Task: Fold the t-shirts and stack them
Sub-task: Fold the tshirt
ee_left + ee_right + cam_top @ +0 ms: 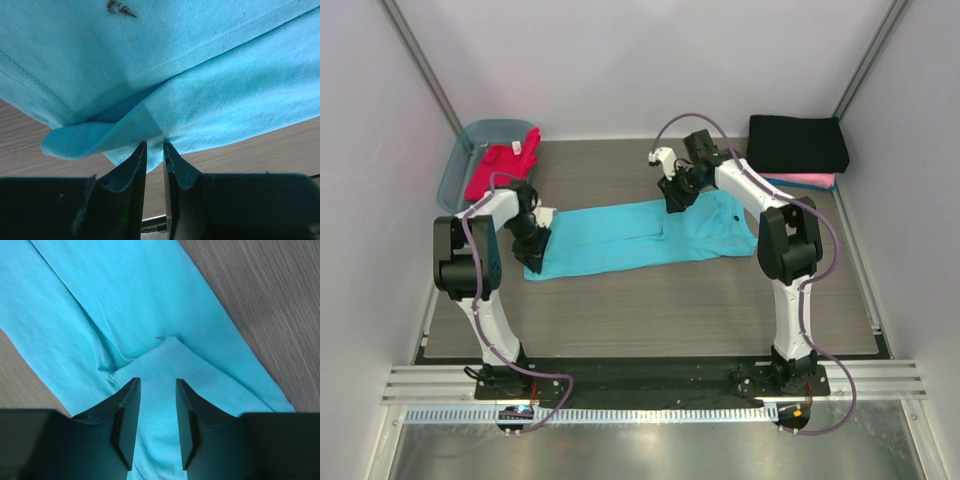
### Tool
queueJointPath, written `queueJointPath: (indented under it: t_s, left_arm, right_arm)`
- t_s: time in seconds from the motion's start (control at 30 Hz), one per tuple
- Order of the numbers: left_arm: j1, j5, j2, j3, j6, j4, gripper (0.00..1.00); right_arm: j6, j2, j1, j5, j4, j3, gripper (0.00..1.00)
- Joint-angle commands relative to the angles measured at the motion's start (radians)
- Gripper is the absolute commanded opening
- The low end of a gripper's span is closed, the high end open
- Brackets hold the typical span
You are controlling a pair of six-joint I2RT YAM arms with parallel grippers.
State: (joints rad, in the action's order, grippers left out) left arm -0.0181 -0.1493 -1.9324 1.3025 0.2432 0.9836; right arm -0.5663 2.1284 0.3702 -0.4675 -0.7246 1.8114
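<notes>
A turquoise t-shirt [630, 235] lies stretched left to right across the middle of the table. My left gripper [535, 250] is at its left end. In the left wrist view the gripper [154, 145] stands nearly shut, pinching a folded edge of the turquoise t-shirt [200, 75], and creases run to its tips. My right gripper [677, 198] hovers over the shirt's far edge. In the right wrist view the gripper [157, 382] is open over flat turquoise cloth [125, 300], holding nothing. A black t-shirt [798, 143] lies folded on a pink one [812, 181] at the back right.
A translucent blue-grey tub [456, 170] at the back left holds a red-magenta t-shirt [502, 165]. White walls close in the table on three sides. Bare wood-grain table [650, 310] runs between the shirt and the arm bases.
</notes>
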Motion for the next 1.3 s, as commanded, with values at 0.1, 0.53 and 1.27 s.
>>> queueJointPath:
  t_s: [0.1,0.53,1.27]
  left_arm:
    - [-0.005,-0.076,0.131,0.058,0.039,0.016,0.24]
    - [-0.005,-0.018,0.182,-0.057,0.099,-0.014,0.24]
    - [-0.032,0.134,0.226,-0.273,0.151,-0.106,0.21]
  right_arm:
    - [0.029,-0.103,0.029,0.092,0.068,0.010,0.44]
    - [0.031,-0.409,-0.013,0.210,0.109,-0.469,0.44]
    - [0.039,-0.366,-0.280,0.216,0.198,-0.623,0.44]
